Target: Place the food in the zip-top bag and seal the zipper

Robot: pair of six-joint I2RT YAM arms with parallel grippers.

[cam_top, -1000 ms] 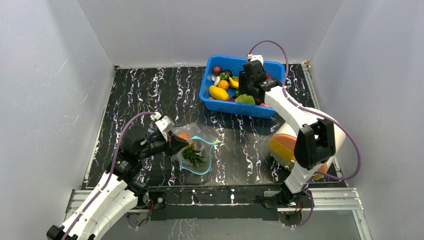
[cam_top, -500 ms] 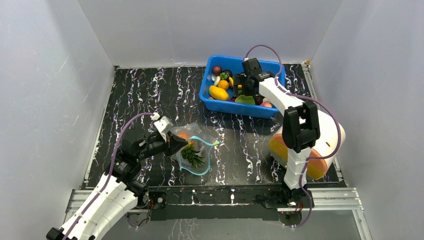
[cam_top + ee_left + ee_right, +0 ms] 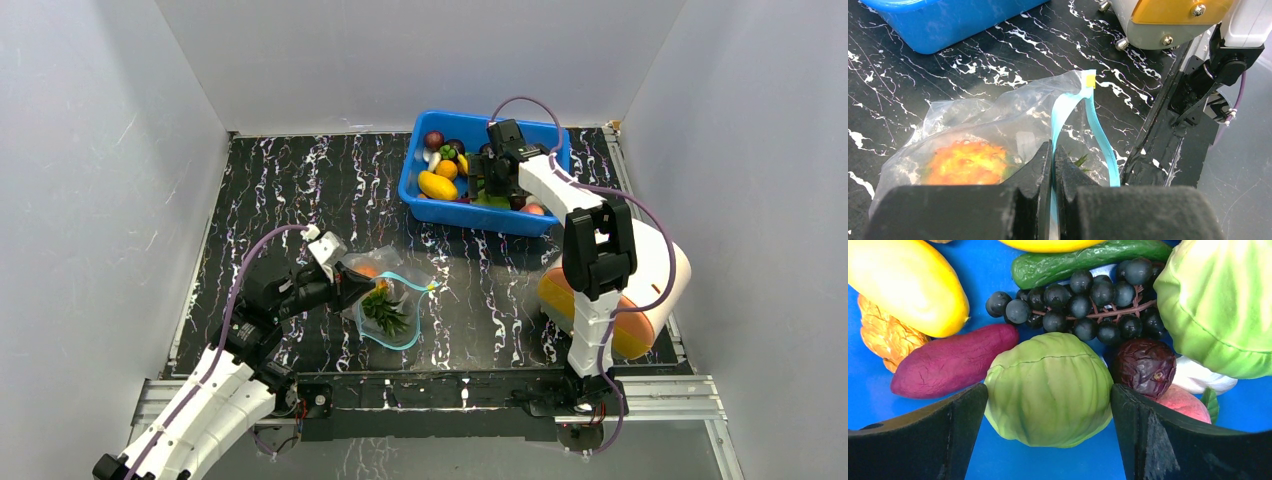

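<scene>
Zipper [image 3: 1098, 132] of zip-top bag [image 3: 400, 300], near table [image 3: 300, 190] front edge, is clamped by left gripper [image 3: 1053, 170]. Green cabbage [image 3: 1048, 390] in blue bin [image 3: 470, 217] is straddled by wide-apart right gripper [image 3: 487, 186], hemmed by sweet potato [image 3: 948, 362] and grapes [image 3: 1083, 305].

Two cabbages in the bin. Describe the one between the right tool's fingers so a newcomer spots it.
In the blue bin at the table's far right, the open right tool straddles a green cabbage. It is the duller-green one, flanked by a purple sweet potato and a dark wrinkled fruit; the brighter cabbage lies outside the fingers.
</scene>
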